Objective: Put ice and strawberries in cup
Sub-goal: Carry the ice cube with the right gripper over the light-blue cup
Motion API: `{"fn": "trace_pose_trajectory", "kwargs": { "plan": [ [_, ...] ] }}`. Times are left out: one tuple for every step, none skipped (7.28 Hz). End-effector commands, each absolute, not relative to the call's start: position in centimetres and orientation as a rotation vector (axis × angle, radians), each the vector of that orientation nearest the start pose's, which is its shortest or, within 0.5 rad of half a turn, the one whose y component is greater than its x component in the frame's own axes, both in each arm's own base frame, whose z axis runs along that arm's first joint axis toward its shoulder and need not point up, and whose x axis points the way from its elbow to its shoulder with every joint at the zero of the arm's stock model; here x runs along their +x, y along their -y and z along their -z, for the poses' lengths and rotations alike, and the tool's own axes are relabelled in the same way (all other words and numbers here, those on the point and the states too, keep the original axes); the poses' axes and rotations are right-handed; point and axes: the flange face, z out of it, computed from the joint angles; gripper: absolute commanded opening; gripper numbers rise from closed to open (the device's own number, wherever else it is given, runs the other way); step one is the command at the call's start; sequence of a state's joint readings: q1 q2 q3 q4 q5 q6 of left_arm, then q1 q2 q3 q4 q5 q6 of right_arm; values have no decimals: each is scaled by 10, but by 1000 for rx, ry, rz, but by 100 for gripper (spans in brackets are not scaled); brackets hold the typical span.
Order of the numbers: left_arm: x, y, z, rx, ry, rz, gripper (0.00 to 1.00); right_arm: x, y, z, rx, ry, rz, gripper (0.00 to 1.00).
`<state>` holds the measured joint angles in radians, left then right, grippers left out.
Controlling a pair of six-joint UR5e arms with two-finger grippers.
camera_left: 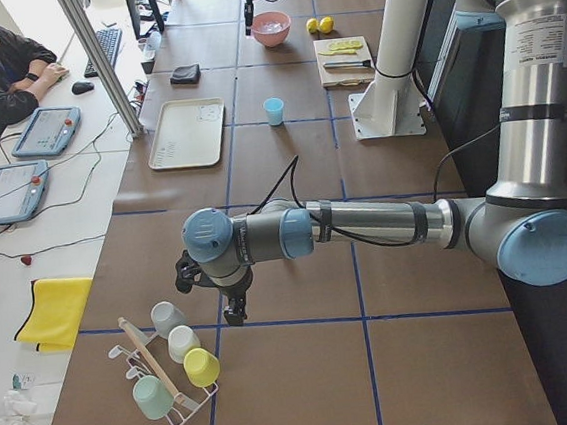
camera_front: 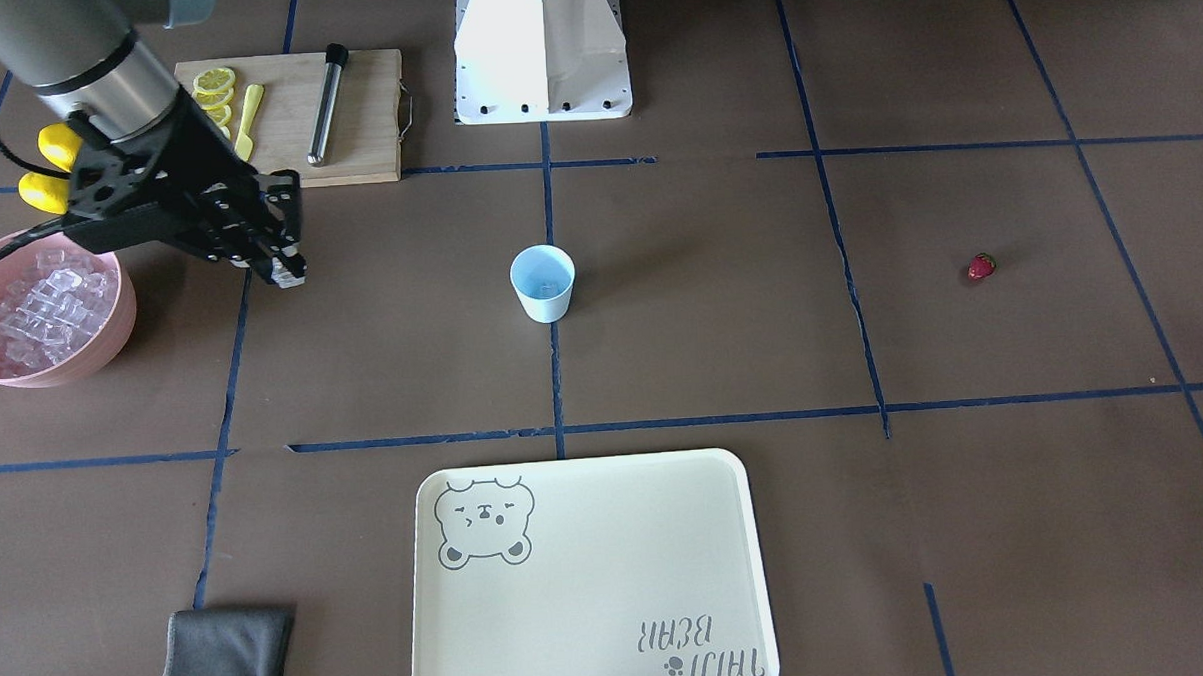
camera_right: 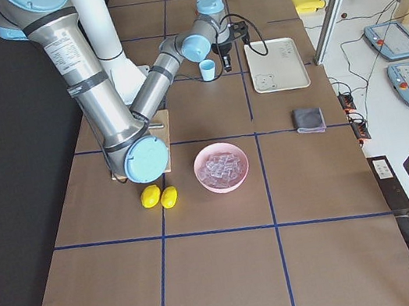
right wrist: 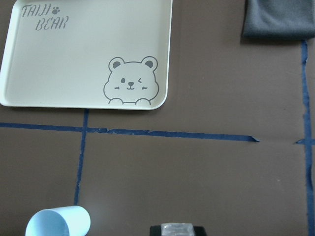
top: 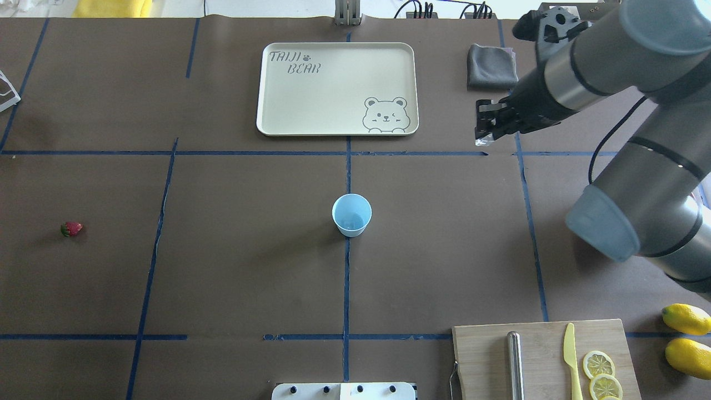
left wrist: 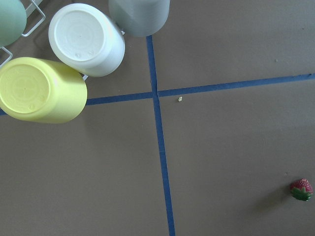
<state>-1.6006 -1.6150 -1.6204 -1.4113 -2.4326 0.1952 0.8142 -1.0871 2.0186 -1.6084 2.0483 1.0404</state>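
The light blue cup (camera_front: 543, 283) stands upright at the table's middle (top: 351, 214) and shows at the bottom left of the right wrist view (right wrist: 58, 222). The ice (camera_front: 40, 308) is piled in a pink bowl (camera_front: 111, 340). My right gripper (camera_front: 284, 269) hangs between bowl and cup, above the table (top: 482, 136), shut on one clear ice cube (right wrist: 177, 228). The strawberry (camera_front: 981, 266) lies alone on the table far to my left (top: 71, 228) and shows in the left wrist view (left wrist: 300, 189). My left gripper (camera_left: 235, 313) points down near it; I cannot tell whether it is open.
A cream bear tray (top: 278, 100) lies beyond the cup, with a grey cloth (top: 489, 65) beside it. A wooden board (top: 544, 355) holds lemon slices, a yellow knife and a metal rod. Two lemons (top: 687, 333) lie by it. A rack of cups (left wrist: 64, 64) stands by my left gripper.
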Motion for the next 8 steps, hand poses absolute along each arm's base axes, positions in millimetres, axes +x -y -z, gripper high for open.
{"fn": "trace_pose_trajectory", "kwargs": {
  "plan": [
    [-72,503,-619,40,-863,-128,100,-410,427,-150,203,911,-83,0],
    [-72,503,-619,39,-864,-130,100,-442,419,-147,194,890,-84,0],
    [-71,503,-619,40,-863,-134,100,-475,419,-139,201,865,-93,0],
    [-70,503,-618,40,-879,-131,100,-503,420,-134,195,843,-98,0],
    [-67,503,-618,39,-896,-132,100,-518,420,-129,199,831,-103,0],
    [-67,503,-617,40,-896,-133,100,-530,427,-121,200,822,-110,0],
    [-67,503,-617,40,-896,-133,100,-537,427,-123,194,814,-111,0],
    [-66,504,-617,40,-896,-134,100,-543,424,-126,192,806,-108,0]
  ]
}}
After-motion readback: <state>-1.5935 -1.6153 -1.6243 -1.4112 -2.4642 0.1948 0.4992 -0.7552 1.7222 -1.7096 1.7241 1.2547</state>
